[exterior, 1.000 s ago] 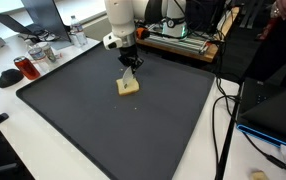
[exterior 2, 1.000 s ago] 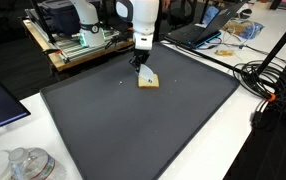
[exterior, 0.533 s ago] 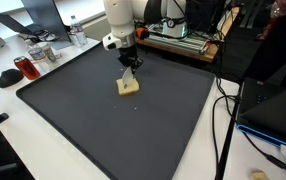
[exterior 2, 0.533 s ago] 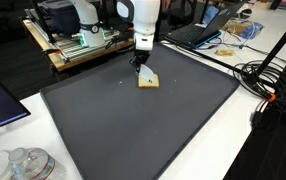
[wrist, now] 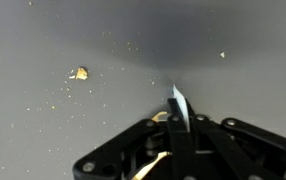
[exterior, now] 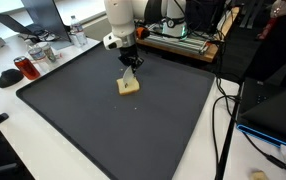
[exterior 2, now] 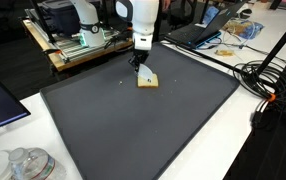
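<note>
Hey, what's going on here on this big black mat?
A robot arm has its end effector lowered to the edge of a small tan slab, perhaps bread, lying on a large dark mat. The jaws are shut, and the wrist view shows a thin white strip pinched between them. Tan crumbs are scattered on the mat nearby. Whether the strip touches the slab is hard to tell.

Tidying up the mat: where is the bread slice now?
In an exterior view the bread slice lies on the dark mat, toward its far edge, under the shut gripper.
</note>
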You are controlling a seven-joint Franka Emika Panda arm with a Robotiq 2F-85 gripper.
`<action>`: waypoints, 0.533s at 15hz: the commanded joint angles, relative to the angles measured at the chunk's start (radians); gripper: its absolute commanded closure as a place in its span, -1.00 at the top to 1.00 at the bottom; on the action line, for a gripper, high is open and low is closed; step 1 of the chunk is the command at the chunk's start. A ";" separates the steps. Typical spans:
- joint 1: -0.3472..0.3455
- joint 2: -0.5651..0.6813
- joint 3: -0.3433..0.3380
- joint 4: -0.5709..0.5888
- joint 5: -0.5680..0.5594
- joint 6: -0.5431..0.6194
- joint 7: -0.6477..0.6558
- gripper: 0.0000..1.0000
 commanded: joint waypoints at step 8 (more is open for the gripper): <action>-0.037 -0.106 -0.004 -0.145 -0.008 -0.121 -0.115 -0.98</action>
